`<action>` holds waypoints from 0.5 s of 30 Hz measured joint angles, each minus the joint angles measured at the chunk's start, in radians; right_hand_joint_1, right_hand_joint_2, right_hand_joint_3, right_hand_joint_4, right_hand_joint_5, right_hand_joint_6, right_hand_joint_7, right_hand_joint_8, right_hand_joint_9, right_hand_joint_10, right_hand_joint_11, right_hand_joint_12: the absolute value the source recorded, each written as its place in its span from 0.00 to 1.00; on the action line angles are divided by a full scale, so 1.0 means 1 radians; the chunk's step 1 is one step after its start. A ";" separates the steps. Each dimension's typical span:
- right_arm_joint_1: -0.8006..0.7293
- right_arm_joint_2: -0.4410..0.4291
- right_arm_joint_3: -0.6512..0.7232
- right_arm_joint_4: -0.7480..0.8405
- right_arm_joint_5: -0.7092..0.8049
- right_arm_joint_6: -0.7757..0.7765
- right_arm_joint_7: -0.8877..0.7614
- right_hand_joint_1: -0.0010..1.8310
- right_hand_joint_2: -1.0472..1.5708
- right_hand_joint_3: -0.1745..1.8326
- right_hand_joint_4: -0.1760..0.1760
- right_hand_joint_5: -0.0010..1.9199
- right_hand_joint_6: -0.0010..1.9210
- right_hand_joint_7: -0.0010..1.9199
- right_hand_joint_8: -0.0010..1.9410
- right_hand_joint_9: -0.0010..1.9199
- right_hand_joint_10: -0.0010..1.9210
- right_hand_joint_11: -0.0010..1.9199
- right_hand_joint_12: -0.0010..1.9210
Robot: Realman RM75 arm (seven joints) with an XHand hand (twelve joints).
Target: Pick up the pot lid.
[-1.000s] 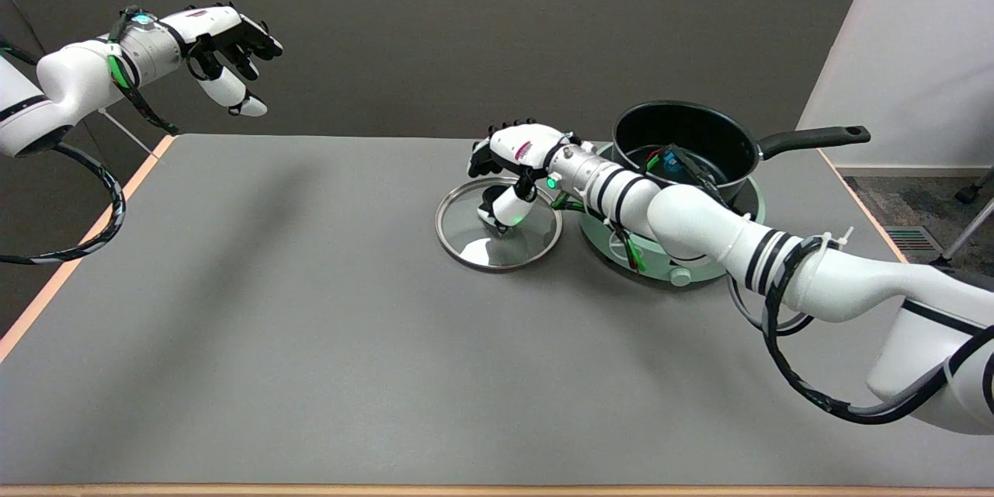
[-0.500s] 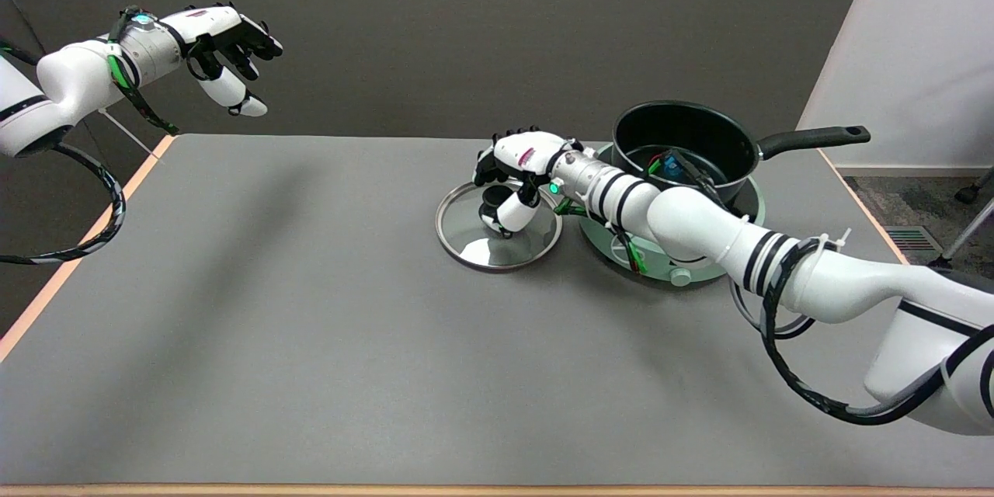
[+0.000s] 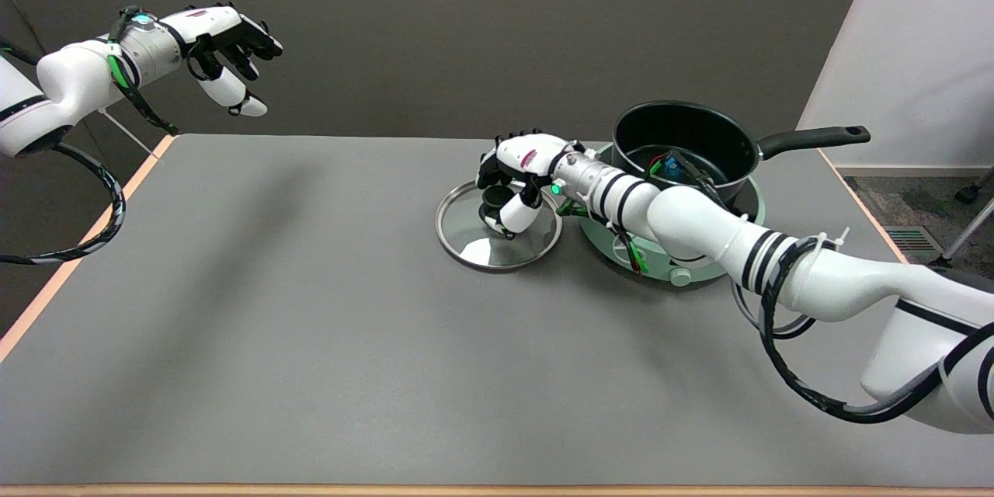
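The glass pot lid (image 3: pixel 474 237) with a steel rim lies flat on the grey table, left of the pot. Its black knob (image 3: pixel 491 199) stands up at the lid's middle. My right hand (image 3: pixel 519 171) is over the lid from the right. Its fingers curl down around the far side of the knob and the white thumb (image 3: pixel 519 214) presses against the knob's near right side, so the knob is pinched between them. The lid's rim still touches the table all round.
A black saucepan (image 3: pixel 683 140) with a long handle pointing right stands on a round pale green stove base (image 3: pixel 683 268) just right of the lid. The idle left hand (image 3: pixel 225 43) hangs in the air at the upper left. The table's left edge (image 3: pixel 78 256) has an orange strip.
The right hand has come down a little over the lid, and its thumb has stayed by the knob. The lid has not moved.
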 measured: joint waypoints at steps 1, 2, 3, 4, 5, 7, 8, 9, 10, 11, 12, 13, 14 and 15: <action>0.001 -0.001 0.000 -0.002 0.000 -0.001 0.000 0.51 0.62 0.54 0.34 0.34 0.22 0.37 0.15 0.34 0.32 0.25 0.67; 0.002 -0.001 0.000 -0.003 0.000 -0.002 0.000 0.51 0.62 0.54 0.34 0.34 0.22 0.37 0.15 0.34 0.32 0.25 0.67; 0.002 -0.002 0.000 -0.005 0.000 -0.002 0.000 0.51 0.62 0.54 0.34 0.34 0.22 0.37 0.15 0.34 0.32 0.25 0.67; 0.003 -0.002 0.000 -0.007 0.000 -0.003 0.000 0.51 0.62 0.54 0.34 0.34 0.22 0.37 0.15 0.34 0.32 0.25 0.67; 0.003 -0.003 0.000 -0.008 0.000 -0.004 0.000 0.51 0.62 0.54 0.34 0.34 0.22 0.37 0.15 0.34 0.32 0.25 0.67; 0.004 -0.005 0.000 -0.012 0.000 -0.005 0.000 0.51 0.62 0.54 0.34 0.35 0.22 0.37 0.15 0.34 0.32 0.25 0.67; 0.005 -0.005 0.000 -0.014 0.000 -0.005 0.000 0.51 0.62 0.54 0.34 0.35 0.22 0.37 0.15 0.34 0.32 0.25 0.67; 0.005 -0.006 0.000 -0.016 0.000 -0.006 0.000 0.51 0.62 0.54 0.34 0.35 0.22 0.37 0.15 0.34 0.32 0.25 0.67; 0.005 -0.007 0.000 -0.018 0.000 -0.006 0.000 0.51 0.62 0.54 0.34 0.35 0.22 0.37 0.15 0.34 0.32 0.25 0.67; 0.005 -0.008 0.000 -0.020 0.000 -0.007 0.001 0.51 0.62 0.54 0.35 0.35 0.22 0.38 0.15 0.34 0.32 0.25 0.67; 0.006 -0.008 0.000 -0.022 0.001 -0.007 0.001 0.51 0.62 0.54 0.35 0.35 0.22 0.38 0.15 0.34 0.32 0.25 0.67; 0.006 -0.009 0.000 -0.024 0.001 -0.009 0.001 0.51 0.62 0.54 0.35 0.35 0.22 0.38 0.15 0.34 0.32 0.25 0.67; 0.006 -0.010 0.000 -0.026 0.001 -0.009 0.001 0.51 0.62 0.54 0.35 0.35 0.22 0.38 0.15 0.35 0.33 0.25 0.67; 0.007 -0.011 0.000 -0.028 0.001 -0.010 0.002 0.51 0.62 0.54 0.35 0.35 0.22 0.38 0.15 0.35 0.33 0.25 0.67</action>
